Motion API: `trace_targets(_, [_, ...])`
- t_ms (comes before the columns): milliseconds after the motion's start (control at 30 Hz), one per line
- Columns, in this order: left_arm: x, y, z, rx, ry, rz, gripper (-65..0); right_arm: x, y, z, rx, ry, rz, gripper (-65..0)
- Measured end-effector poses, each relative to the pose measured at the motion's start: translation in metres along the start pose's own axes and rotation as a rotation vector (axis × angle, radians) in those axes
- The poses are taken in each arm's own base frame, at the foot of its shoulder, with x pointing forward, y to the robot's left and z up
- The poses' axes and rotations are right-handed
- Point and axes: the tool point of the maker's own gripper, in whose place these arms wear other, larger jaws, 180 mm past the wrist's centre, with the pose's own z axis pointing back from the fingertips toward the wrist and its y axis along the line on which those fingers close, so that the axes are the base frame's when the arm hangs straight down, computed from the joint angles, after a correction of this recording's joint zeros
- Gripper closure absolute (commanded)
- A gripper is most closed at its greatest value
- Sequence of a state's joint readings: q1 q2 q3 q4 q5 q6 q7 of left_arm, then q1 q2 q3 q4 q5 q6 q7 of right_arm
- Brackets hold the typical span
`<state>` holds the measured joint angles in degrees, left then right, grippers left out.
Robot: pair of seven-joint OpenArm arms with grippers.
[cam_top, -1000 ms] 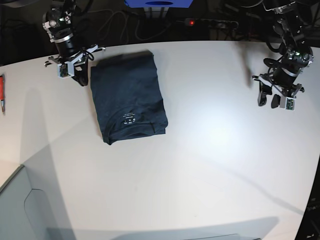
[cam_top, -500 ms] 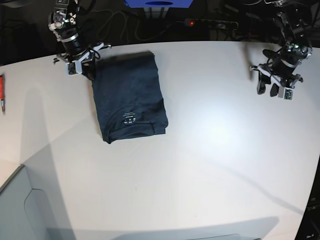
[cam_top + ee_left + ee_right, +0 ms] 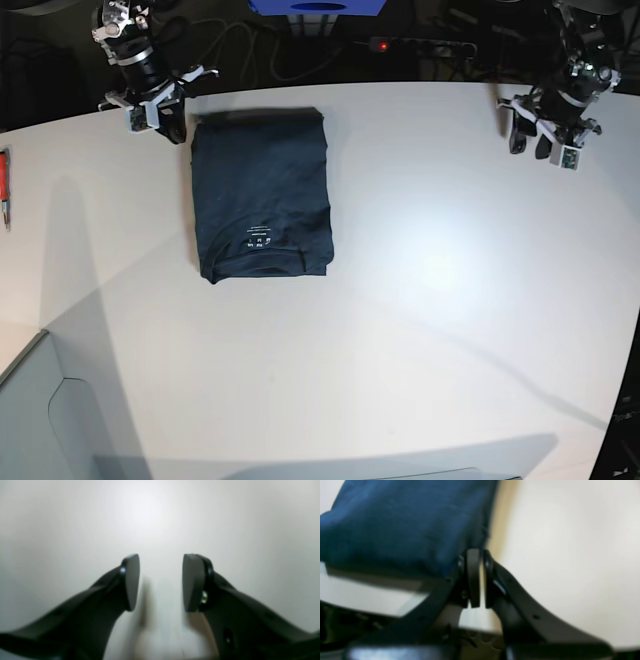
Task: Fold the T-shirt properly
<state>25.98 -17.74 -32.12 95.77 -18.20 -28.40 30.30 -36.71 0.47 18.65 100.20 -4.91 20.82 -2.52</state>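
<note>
The T-shirt (image 3: pixel 262 190) lies on the table (image 3: pixel 420 330), left of its middle in the base view and near the far edge, with the right gripper (image 3: pixel 178 135) just beside its far left corner and the left gripper (image 3: pixel 530 150) well apart to its right

The dark navy-blue cotton T-shirt (image 3: pixel 262 185) carries a small white printed neck label (image 3: pixel 259 237) on the inside of its neckline, visible in the base view. The label consists of fine lines of print above a row of larger pale marks; all are too small to be read. No other lettering, brand, number or sign is legible in any view.
</note>
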Motion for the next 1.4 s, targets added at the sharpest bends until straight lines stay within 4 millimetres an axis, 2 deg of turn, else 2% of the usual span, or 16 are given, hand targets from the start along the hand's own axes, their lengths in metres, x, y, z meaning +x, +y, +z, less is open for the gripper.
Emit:
trace_targets(133, [-0.007, 0.002, 0.034, 0.064, -0.017, 0.031, -13.6, -0.002, 0.004, 0.023, -0.002, 0.013, 0.015, -0.1])
trace_targets(233, [-0.016, 0.008, 0.063, 0.147, -0.016, 0.063, 0.0, -0.029, 0.015, 0.054, 0.016, 0.106, 0.005, -0.1])
trace_targets(333, [-0.032, 0.002, 0.085, 0.177, 0.009, 0.098, 0.0, -0.058, 0.027, 0.087, 0.035, 0.217, -0.013, -0.1])
trace_targets(400, [-0.054, -0.006, 0.090, 0.173, 0.053, 0.144, 0.0, -0.071, 0.028, 0.093, 0.035, 0.254, -0.025, -0.1])
trace_targets(533, [-0.135, -0.026, 0.098, 0.168, 0.243, 0.296, 0.0, -0.112, 0.034, 0.089, 0.060, 0.337, -0.080, -0.1])
trace_targets(700, [-0.181, -0.037, 0.090, 0.144, 0.322, 0.403, 0.0, -0.167, 0.049, 0.089, 0.135, 0.474, -0.107, -0.1])
trace_targets(800, [-0.209, -0.059, 0.076, 0.059, 0.360, 0.424, 0.0, -0.182, 0.064, 0.076, 0.171, 0.486, -0.147, -0.1])
trace_targets(867, [-0.225, -0.069, 0.065, 0.024, 0.349, 0.435, 0.0, -0.201, 0.072, 0.069, 0.191, 0.530, -0.171, -0.1])
trace_targets(967, [-0.274, -0.089, 0.049, -0.044, 0.460, 0.389, 0.0, -0.234, 0.077, 0.061, 0.195, 0.605, -0.217, -0.1])
trace_targets(1033, [-0.303, -0.095, 0.038, -0.019, 0.482, 0.453, 0.0, -0.252, 0.076, 0.055, 0.183, 0.624, -0.258, -0.1])
trace_targets(1100, [-0.323, -0.104, 0.031, -0.006, 0.497, 0.507, 0.0, -0.263, 0.075, 0.050, 0.165, 0.613, -0.289, -0.1])
trace_targets(1200, [-0.339, -0.123, 0.025, -0.018, 0.501, 0.546, 0.0, -0.273, 0.074, 0.050, 0.137, 0.577, -0.336, -0.1])
trace_targets(1300, [-0.348, -0.144, 0.021, -0.087, 0.574, 0.497, 0.0, -0.287, 0.075, 0.058, 0.115, 0.584, -0.373, -0.1])
trace_targets(1400, [-0.344, -0.151, 0.011, -0.109, 0.569, 0.486, 0.0, -0.298, 0.076, 0.058, 0.103, 0.608, -0.397, -0.1])
